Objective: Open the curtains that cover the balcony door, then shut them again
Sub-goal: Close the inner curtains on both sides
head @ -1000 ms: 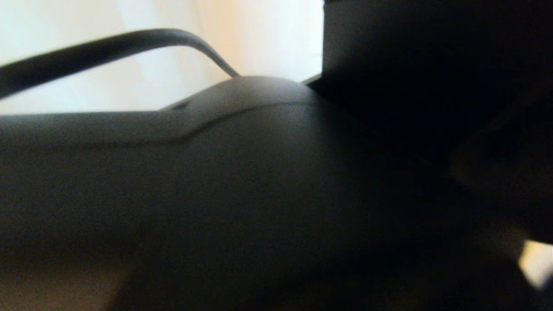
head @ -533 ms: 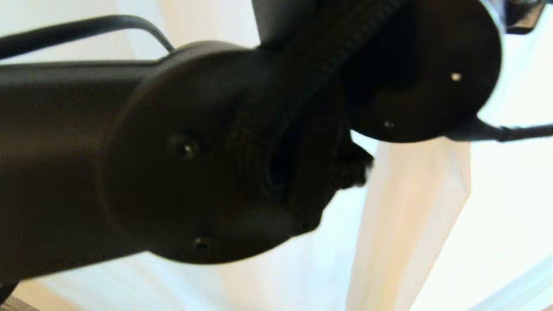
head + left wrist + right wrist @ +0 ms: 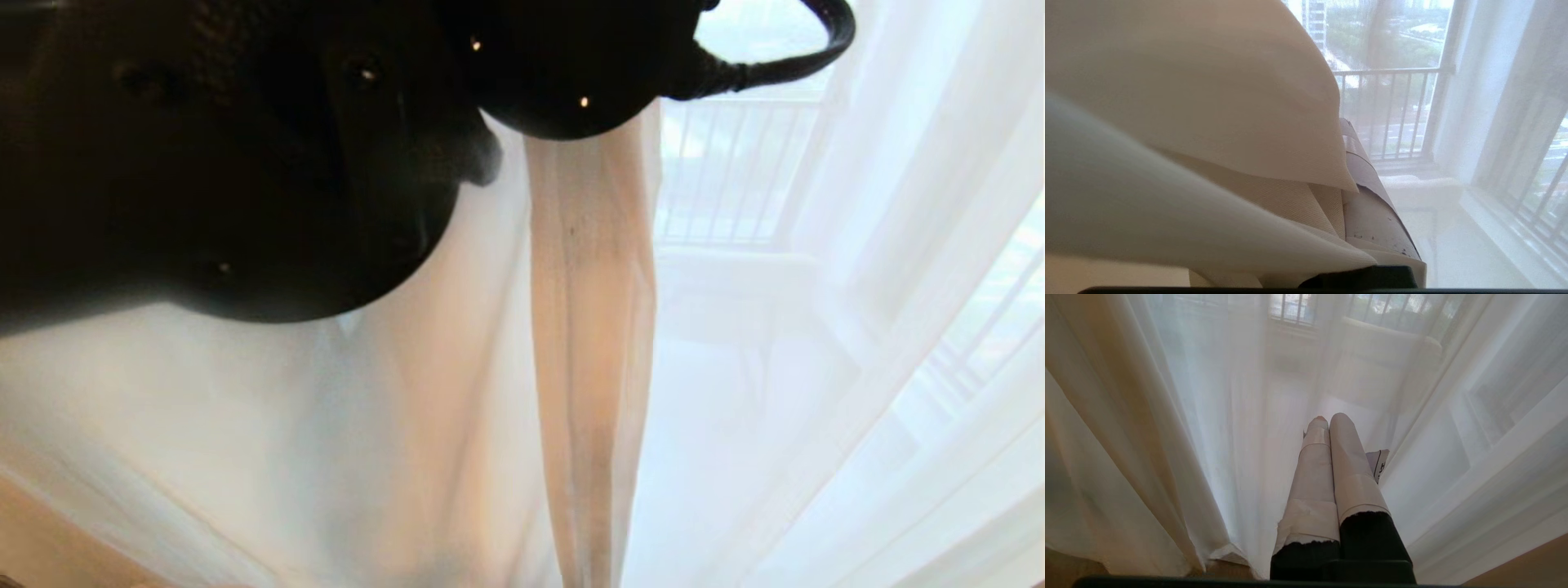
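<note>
While the left arm looms dark across the upper left of your head view, its left gripper is clenched on a bunch of curtain fabric; in the left wrist view the taped fingers are half buried under cream folds, and whether the pinched cloth is sheer or the thicker beige drape you cannot tell for certain; that drape hangs as a narrow band down the middle of the head view; the curtains, sheer and white, spread on both sides of it, with the balcony railing showing through; your right gripper hangs low with fingers pressed together and holding nothing, its tips against the sheer fabric. Judging by this, you are mid-pull; sheer cloth still veils much of the view, though a window frame can be made out in the left wrist view, so the opening looks unfinished; the closing is all to come.
</note>
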`<state>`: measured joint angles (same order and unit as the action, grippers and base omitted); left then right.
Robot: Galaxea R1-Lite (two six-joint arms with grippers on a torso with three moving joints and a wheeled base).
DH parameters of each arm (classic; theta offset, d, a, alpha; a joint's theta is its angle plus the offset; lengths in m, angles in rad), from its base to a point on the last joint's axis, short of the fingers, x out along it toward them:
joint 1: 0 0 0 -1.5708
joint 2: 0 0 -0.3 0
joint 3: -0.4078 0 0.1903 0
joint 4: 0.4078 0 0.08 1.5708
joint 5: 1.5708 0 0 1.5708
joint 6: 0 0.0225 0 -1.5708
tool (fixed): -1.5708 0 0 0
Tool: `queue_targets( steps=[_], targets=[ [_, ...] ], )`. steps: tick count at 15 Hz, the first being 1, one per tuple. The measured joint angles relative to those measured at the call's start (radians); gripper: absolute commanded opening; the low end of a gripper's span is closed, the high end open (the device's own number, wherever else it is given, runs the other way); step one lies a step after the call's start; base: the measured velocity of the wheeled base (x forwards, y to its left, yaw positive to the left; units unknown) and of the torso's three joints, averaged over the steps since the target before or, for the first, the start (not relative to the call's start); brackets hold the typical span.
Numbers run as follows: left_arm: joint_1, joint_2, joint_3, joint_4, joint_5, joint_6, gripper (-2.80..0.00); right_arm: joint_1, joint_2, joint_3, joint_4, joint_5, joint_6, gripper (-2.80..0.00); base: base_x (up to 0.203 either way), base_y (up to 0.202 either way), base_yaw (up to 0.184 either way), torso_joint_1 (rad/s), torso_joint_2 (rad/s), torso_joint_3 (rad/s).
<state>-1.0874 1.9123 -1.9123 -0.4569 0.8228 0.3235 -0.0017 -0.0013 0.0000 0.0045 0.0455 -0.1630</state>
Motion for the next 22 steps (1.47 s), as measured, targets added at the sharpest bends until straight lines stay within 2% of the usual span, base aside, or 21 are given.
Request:
queue_targets(
  steps=[1, 5, 10, 11, 17, 19, 22],
  targets=[
    [0.006, -0.009, 0.0, 0.014, 0.016, 0.013, -2.8, 0.0, 0.0, 0.0, 0.0, 0.0, 0.0, -2.8, 0.0, 0.0, 0.0, 0.0, 0.0, 0.0],
    [0.042, -0.048, 0.006, 0.072, 0.156, 0.05, -2.8, 0.0, 0.0, 0.0, 0.0, 0.0, 0.0, -2.8, 0.0, 0.0, 0.0, 0.0, 0.0, 0.0],
    [0.061, -0.099, 0.086, 0.076, 0.181, 0.052, -2.8, 0.0, 0.0, 0.0, 0.0, 0.0, 0.0, -2.8, 0.0, 0.0, 0.0, 0.0, 0.0, 0.0],
    [0.06, -0.104, 0.09, 0.075, 0.181, 0.051, 0.0, 0.0, 0.0, 0.0, 0.0, 0.0, 0.0, -2.8, 0.0, 0.0, 0.0, 0.0, 0.0, 0.0],
    [0.058, -0.127, 0.116, 0.074, 0.176, 0.042, 0.0, 0.0, 0.0, 0.0, 0.0, 0.0, 0.0, -2.8, 0.0, 0.0, 0.0, 0.0, 0.0, 0.0],
    [0.058, -0.162, 0.177, 0.08, 0.174, 0.041, 0.0, 0.0, 0.0, 0.0, 0.0, 0.0, 0.0, -2.8, 0.0, 0.0, 0.0, 0.0, 0.0, 0.0],
    [0.058, -0.259, 0.341, 0.113, 0.17, 0.041, 0.0, 0.0, 0.0, 0.0, 0.0, 0.0, 0.0, -2.8, 0.0, 0.0, 0.0, 0.0, 0.0, 0.0]
  ],
)
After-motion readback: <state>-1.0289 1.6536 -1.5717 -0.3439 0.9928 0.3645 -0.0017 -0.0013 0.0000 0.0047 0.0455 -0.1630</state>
